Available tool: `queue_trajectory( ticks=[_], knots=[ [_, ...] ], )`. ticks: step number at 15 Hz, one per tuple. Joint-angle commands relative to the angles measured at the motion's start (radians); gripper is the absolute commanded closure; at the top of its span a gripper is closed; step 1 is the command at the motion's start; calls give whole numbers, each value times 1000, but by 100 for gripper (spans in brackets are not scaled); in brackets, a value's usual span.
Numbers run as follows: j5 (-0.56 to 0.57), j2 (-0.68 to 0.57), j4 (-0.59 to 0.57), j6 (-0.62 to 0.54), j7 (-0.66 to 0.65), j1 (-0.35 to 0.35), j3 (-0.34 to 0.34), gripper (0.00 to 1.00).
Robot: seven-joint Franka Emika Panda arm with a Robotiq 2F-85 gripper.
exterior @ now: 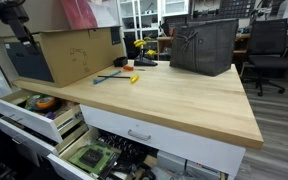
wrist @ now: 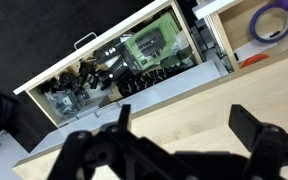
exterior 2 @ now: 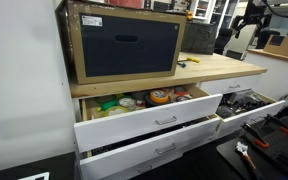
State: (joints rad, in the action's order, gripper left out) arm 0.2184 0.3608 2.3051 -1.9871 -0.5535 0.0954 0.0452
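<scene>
Wrist view has the claw [wrist: 179, 118] spread wide and empty, its dark fingers [wrist: 246, 125] hanging over the pale wooden worktop [wrist: 184, 95] with nothing between them. Just past the fingertips, beyond the worktop's edge, the open drawer [wrist: 104, 41] stands drawn out, which leaves its contents bare from above. In it, a green circuit board [wrist: 149, 45] lies at one end and a tangle of dark cables [wrist: 74, 85] fills the space beside it. Off to one side of the claw, a second open drawer [wrist: 239, 35] holds a purple tape roll [wrist: 274, 22]. Farther out, in an exterior view, a cardboard box [exterior: 69, 52], a dark bin [exterior: 204, 45] and small yellow and blue tools [exterior: 119, 76] sit on the worktop, well apart from the claw. As far as I can judge, none stands between the claw and the open drawer.
</scene>
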Motion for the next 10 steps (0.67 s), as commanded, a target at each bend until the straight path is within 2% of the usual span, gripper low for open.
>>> queue_trajectory(
  ticks=[1, 3, 4, 6, 10],
  knots=[
    [-2, 20, 17, 17, -59, 19, 12, 0],
    [7, 21, 18, 33, -104, 25, 16, 0],
    [34, -53, -12, 8, 18, 77, -76, 0],
    [109, -120, -28, -16, -56, 123, -88, 0],
    [160, -326, -172, -14, -48, 202, -206, 0]
  ],
)
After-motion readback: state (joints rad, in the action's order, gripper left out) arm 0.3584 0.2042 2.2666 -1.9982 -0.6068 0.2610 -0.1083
